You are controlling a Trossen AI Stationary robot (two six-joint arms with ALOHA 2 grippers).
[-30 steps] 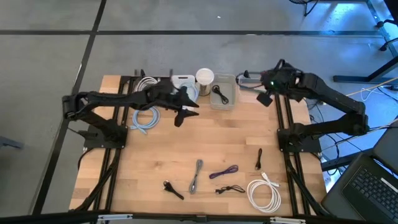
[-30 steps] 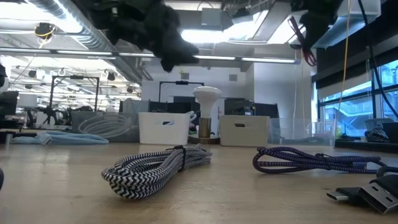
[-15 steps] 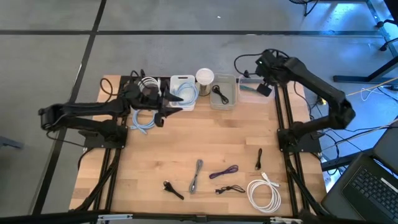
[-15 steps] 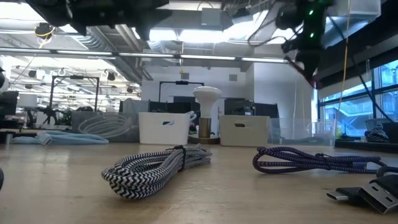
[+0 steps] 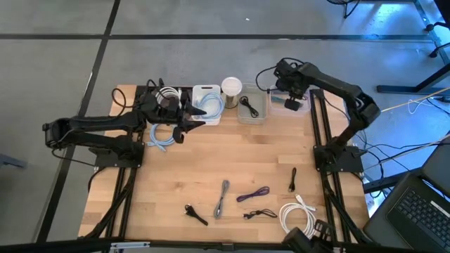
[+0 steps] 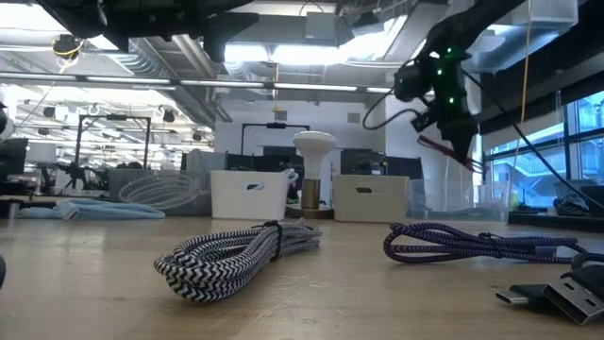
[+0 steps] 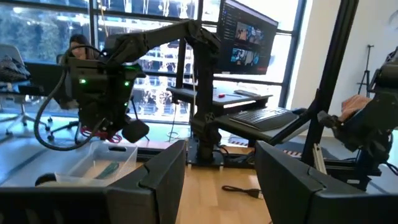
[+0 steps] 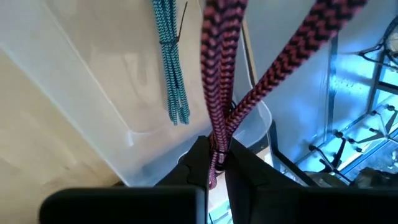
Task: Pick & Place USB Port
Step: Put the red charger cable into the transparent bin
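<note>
My right gripper (image 5: 287,90) hangs over the clear bin (image 5: 275,109) at the table's far right edge, shut on a red-and-black braided cable (image 6: 449,151). A teal cable (image 8: 171,68) lies in that bin (image 8: 93,93). My left gripper (image 5: 193,118) is open and touches nothing; it hovers near the white bin (image 5: 207,98) at the far edge. In the left wrist view its fingers (image 7: 163,180) stand wide apart. Several loose cables lie on the near half of the table, among them a grey braided one (image 5: 223,197) and a purple one (image 5: 253,195). My right gripper (image 8: 217,158) pinches the red-and-black braided cable between its two fingers at a spot where doubled strands (image 8: 219,140) come together. The fingers point down from above the bin. The cable is lifted clear and sticks out sideways and up from the fingertips.
Along the far edge stand a white bin with a light-blue cable, a white lamp (image 5: 231,86) and a grey bin (image 5: 252,105) holding a black cable. A white coil (image 5: 299,218) and small black cables (image 5: 195,214) lie near the front edge. Bare wood shows mid-table.
My right gripper carried the red-and-black cable toward the table's far edge and a little left, then came down over the clear bin; the cable now hangs lower. My left gripper drew back toward the left, then stayed still.
</note>
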